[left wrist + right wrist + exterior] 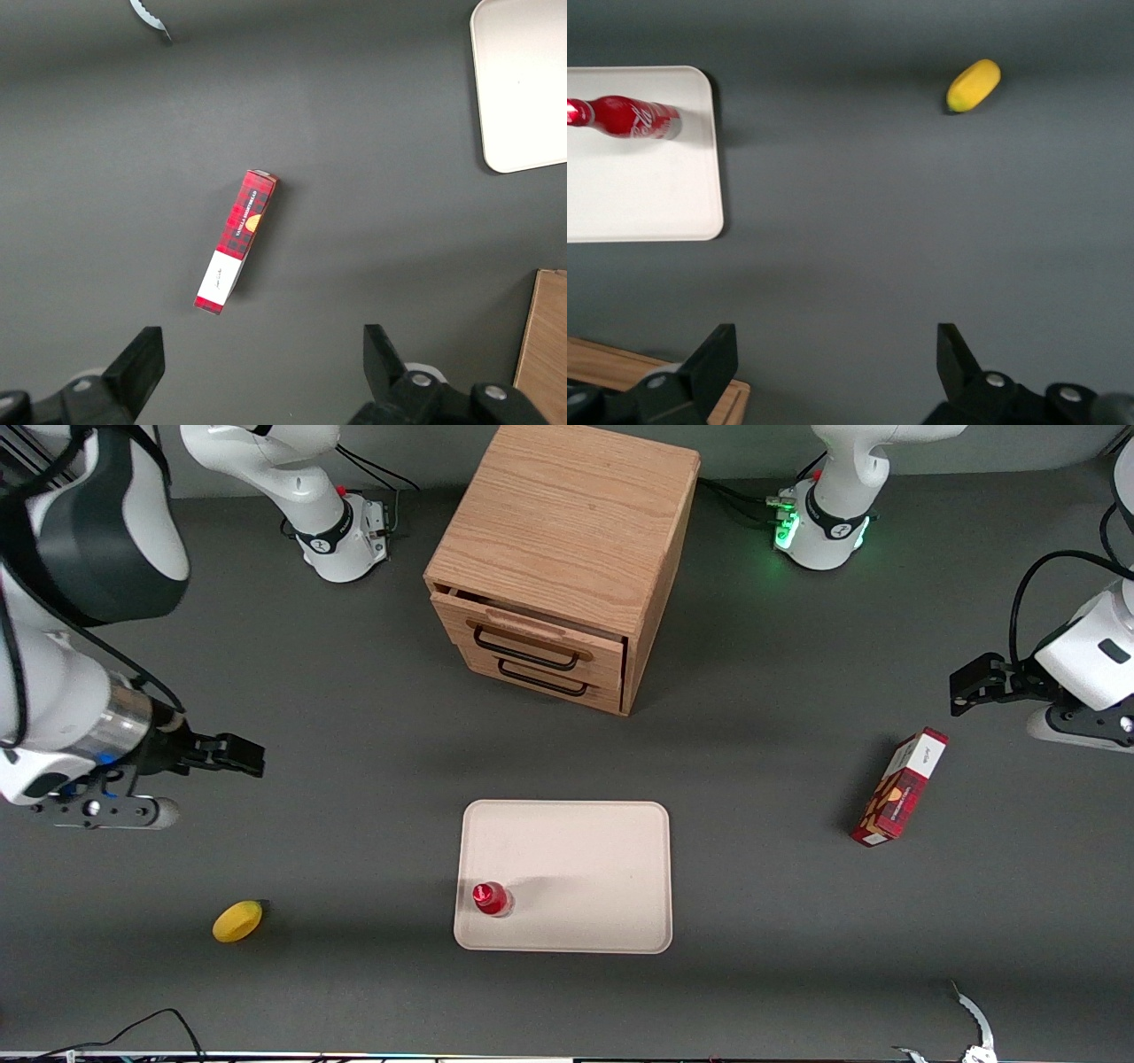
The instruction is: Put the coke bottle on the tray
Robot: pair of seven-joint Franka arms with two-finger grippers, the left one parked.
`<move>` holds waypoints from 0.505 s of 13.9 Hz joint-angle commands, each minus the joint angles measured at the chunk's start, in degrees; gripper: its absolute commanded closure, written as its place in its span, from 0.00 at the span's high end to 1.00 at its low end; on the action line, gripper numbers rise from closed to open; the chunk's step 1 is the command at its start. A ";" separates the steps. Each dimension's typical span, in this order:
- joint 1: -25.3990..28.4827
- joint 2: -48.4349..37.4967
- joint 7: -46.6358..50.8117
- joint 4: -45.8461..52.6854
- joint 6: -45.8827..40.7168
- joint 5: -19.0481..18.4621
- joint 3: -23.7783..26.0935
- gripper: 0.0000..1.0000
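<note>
The front camera hangs high, looking steeply down over the whole dark grey table (354,974). The right wrist camera looks straight down past its spread black gripper (833,367), sharing with it the pale beige rectangular tray (647,212) and the small red coke bottle (625,117). The left wrist camera catches the tray's corner

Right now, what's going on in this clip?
Nothing is being handled at the moment. The coke bottle stands upright on the tray, near the tray's corner closest to the front camera and the working arm's end. The right arm's end effector is open and empty, hanging above bare table well away from the tray. A lemon lies on the table beside the tray, a red carton box lies toward the parked arm's end, and the wooden drawer cabinet has its top drawer slightly open.
</note>
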 commanded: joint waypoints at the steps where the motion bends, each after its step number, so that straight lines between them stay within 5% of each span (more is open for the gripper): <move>1: -4.79 -5.11 -6.00 -2.22 -2.05 1.13 0.34 1.00; 7: -7.35 -7.23 -7.24 -2.39 -1.88 0.96 0.34 1.00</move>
